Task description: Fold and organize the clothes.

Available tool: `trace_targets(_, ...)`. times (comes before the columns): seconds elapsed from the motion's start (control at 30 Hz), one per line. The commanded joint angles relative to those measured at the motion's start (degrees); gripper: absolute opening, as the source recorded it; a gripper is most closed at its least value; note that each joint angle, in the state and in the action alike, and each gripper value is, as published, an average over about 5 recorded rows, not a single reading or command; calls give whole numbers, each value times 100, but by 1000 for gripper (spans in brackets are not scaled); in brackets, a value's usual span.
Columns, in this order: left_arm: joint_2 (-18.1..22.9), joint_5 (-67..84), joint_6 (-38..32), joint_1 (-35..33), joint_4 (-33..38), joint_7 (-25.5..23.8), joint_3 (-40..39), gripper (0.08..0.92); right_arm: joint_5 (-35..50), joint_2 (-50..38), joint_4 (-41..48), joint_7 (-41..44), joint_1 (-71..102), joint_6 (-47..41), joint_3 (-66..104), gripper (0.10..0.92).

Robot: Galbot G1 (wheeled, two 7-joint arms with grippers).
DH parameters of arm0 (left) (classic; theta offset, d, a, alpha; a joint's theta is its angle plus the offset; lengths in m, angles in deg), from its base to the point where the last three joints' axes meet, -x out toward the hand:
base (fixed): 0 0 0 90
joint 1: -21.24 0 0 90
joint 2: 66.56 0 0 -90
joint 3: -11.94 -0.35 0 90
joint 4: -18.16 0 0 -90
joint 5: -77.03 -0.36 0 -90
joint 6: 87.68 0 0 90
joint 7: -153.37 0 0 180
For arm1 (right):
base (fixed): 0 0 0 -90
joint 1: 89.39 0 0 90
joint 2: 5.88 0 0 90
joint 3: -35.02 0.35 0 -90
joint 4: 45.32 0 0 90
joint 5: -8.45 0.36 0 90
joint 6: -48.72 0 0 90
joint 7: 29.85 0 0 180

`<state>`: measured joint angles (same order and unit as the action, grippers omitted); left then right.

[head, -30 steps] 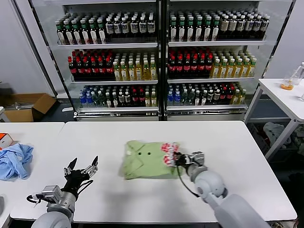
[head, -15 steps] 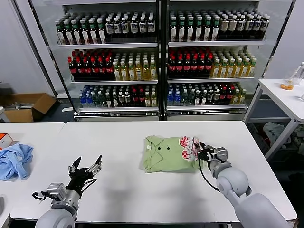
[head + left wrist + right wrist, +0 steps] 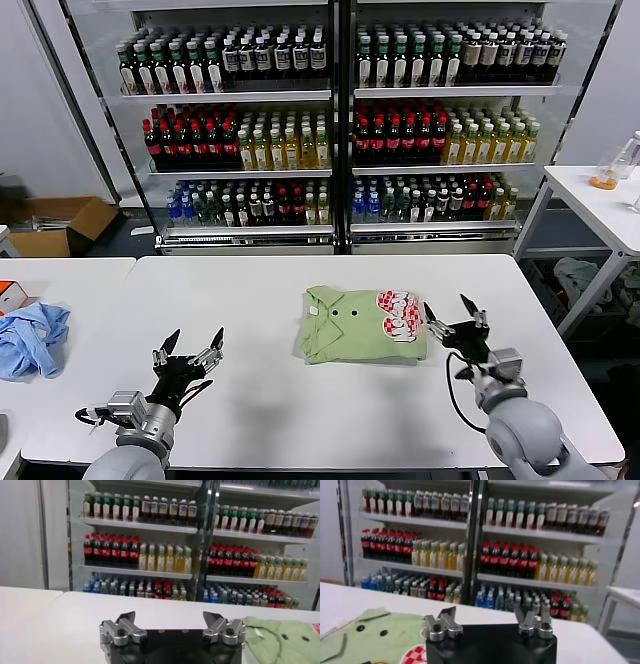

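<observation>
The sage-green polo shirt lies folded flat in a neat rectangle on the white table, collar and dark buttons at its left, red-and-white graphic at its right. It also shows in the left wrist view and the right wrist view. My right gripper is open and empty, just right of the shirt, apart from it. My left gripper is open and empty, low over the table's front left, well away from the shirt.
A light blue cloth lies on a second table at the far left. A glass-door fridge full of bottles stands behind the table. Another white table stands at the right.
My right gripper let go of the shirt's right edge, opened and drew back to the right. The shirt, dragged right earlier, now lies flat. My left gripper shifted slightly.
</observation>
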<state>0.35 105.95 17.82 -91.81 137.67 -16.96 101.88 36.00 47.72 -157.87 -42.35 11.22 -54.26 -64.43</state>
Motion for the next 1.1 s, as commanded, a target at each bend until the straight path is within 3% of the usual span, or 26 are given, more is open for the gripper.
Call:
trace_targets(0.03,108,-147,-2,-128,273,-14,-27,823,-312,-49,-707,93,1666,679,1260,776)
trace_targets(0.17,143,-185,4,-178,360,-23,-27,823,-289,30,-690,127,1865,750,1408,819)
trace_targets(0.43,213,-245,24,-269,469,-27,-34,823,-156,129,-799,120,1945,1052,1476,823)
trace_targets(1.1,409,-327,25,-311,440,-30,18,823,-274,137,-1029,-74,1879,821,1404,823)
